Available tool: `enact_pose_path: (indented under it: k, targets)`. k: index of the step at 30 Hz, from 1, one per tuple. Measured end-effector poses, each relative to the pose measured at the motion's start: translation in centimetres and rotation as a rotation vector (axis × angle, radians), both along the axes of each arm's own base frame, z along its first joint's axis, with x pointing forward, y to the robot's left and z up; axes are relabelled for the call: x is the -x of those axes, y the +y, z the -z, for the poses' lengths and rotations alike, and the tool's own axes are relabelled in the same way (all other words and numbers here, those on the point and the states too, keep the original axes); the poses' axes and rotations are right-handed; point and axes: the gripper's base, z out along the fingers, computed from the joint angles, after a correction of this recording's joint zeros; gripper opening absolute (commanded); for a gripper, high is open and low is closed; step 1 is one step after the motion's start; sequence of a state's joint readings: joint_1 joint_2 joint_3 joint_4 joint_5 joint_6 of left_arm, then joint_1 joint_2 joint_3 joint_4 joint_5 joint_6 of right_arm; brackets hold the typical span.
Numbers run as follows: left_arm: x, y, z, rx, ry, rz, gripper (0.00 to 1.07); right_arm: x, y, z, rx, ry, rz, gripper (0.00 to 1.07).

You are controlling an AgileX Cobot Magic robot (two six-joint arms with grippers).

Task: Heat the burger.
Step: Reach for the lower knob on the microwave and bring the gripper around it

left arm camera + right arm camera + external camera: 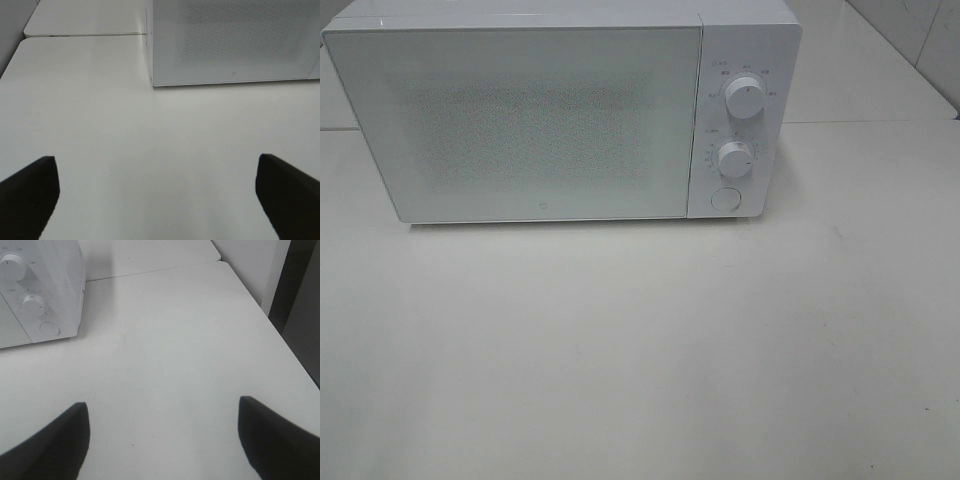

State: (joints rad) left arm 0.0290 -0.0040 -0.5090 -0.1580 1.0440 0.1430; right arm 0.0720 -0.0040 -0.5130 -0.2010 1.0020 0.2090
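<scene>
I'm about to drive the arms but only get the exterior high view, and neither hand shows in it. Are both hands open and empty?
Observer: The left hand is open wide with nothing in it. It is above the table and faces the microwave door.
Operator: And the right?
Observer: The right hand is open and empty too. It is off the microwave's control-panel corner.
Operator: Is there any burger outside my frame?
Observer: No burger shows in either wrist view. I can't tell whether it is inside the microwave, because the door is shut.
</scene>
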Motion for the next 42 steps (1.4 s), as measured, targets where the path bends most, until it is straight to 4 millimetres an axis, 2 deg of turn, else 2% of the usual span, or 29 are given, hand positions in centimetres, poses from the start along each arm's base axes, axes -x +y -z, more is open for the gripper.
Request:
enact_pose_path:
  k: [8,17,22,23,24,25,26,31,33,36,38,42]
  targets:
    - [0.0,0.0,0.0,0.000,0.000,0.000,1.00,0.0,0.0,-0.1,0.000,-0.008,-0.002,0.76]
    - [0.0,0.0,0.0,0.000,0.000,0.000,1.00,-0.6,0.1,-1.8,0.009,-0.143,-0.023,0.76]
    - [0.0,0.0,0.0,0.000,0.000,0.000,1.00,-3.2,0.5,-2.6,0.020,-0.121,-0.043,0.76]
    - [0.0,0.0,0.0,0.000,0.000,0.000,1.00,-3.2,0.5,-2.6,0.020,-0.121,-0.043,0.76]
    - [0.0,0.0,0.0,0.000,0.000,0.000,1.00,-4.3,0.6,-2.8,0.029,-0.133,-0.053,0.76]
    - [0.0,0.0,0.0,0.000,0.000,0.000,1.00,-4.3,0.6,-2.8,0.029,-0.133,-0.053,0.76]
    - [0.0,0.0,0.0,0.000,0.000,0.000,1.00,-5.3,0.7,-2.6,0.035,-0.140,-0.064,0.76]
    - [0.0,0.0,0.0,0.000,0.000,0.000,1.00,-7.3,1.0,-1.6,0.042,-0.115,-0.085,0.76]
    - [0.0,0.0,0.0,0.000,0.000,0.000,1.00,-9.1,1.4,-0.8,0.045,-0.125,-0.112,0.76]
    - [0.0,0.0,0.0,0.000,0.000,0.000,1.00,-9.5,1.5,-0.5,0.045,-0.125,-0.118,0.76]
    - [0.0,0.0,0.0,0.000,0.000,0.000,1.00,-11.1,1.8,0.2,0.045,-0.140,-0.144,0.76]
    - [0.0,0.0,0.0,0.000,0.000,0.000,1.00,-12.2,2.0,0.7,0.043,-0.152,-0.163,0.76]
